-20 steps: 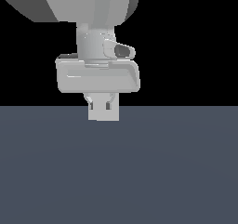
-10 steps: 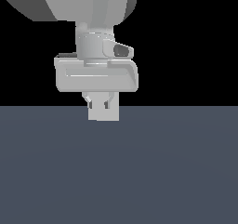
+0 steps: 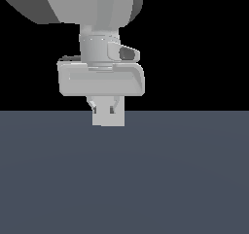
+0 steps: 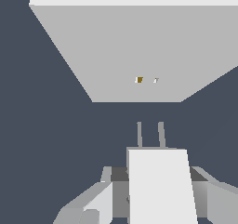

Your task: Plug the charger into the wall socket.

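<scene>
In the wrist view my gripper [image 4: 155,202] is shut on the charger [image 4: 158,181], an off-white block with two thin prongs [image 4: 149,135] sticking out forward. The wall socket [image 4: 116,51] is a large pale grey panel ahead of the prongs, with two tiny holes [image 4: 139,80] near its centre. A gap of dark floor separates the prongs from the panel, and the prongs roughly line up with the holes. In the exterior view the gripper [image 3: 106,107] points down with a pale square block [image 3: 108,119] at its fingertips. I cannot tell whether that block is the charger or the socket.
A flat dark grey-blue floor [image 3: 185,179] lies all around, under a black background. The arm's large pale upper links [image 3: 87,5] fill the top of the exterior view.
Almost nothing. The arm's upper links have shifted very slightly toward the exterior view's left. The gripper stays shut on the charger at about the same height.
</scene>
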`<state>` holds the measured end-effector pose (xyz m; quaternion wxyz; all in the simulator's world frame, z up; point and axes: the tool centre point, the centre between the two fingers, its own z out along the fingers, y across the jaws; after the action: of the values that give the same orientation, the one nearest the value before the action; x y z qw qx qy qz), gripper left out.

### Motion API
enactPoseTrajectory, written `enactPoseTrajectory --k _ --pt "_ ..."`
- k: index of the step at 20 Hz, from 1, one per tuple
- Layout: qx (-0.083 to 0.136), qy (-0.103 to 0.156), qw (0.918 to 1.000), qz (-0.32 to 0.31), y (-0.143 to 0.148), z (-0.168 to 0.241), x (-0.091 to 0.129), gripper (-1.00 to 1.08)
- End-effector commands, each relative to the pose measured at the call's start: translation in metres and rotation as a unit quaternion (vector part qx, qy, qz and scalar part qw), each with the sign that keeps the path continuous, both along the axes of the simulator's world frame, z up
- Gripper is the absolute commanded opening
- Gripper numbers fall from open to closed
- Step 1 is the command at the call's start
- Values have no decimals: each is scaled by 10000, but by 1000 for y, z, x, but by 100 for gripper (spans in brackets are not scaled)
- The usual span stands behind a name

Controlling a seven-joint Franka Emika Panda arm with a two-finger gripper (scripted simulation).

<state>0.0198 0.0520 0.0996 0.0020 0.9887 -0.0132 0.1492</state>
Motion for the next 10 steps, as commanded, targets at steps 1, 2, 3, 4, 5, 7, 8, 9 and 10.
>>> enactPoseTrajectory --k 1,2,3,4,5,7,8,9,10 --pt "2 -2 10000 -2 0 0 4 -100" --pt "2 -2 10000 -2 0 0 6 -100" --pt "2 -2 10000 -2 0 0 9 -100" --pt "2 -2 10000 -2 0 0 12 -100" --pt "2 -2 10000 -2 0 0 16 -100" --pt "4 -3 10000 -3 -1 0 24 -100" --pt "4 -3 10000 -3 -1 0 28 -100" --pt "4 -3 10000 -3 -1 0 31 -100" --pt "4 -3 10000 -3 -1 0 34 -100"
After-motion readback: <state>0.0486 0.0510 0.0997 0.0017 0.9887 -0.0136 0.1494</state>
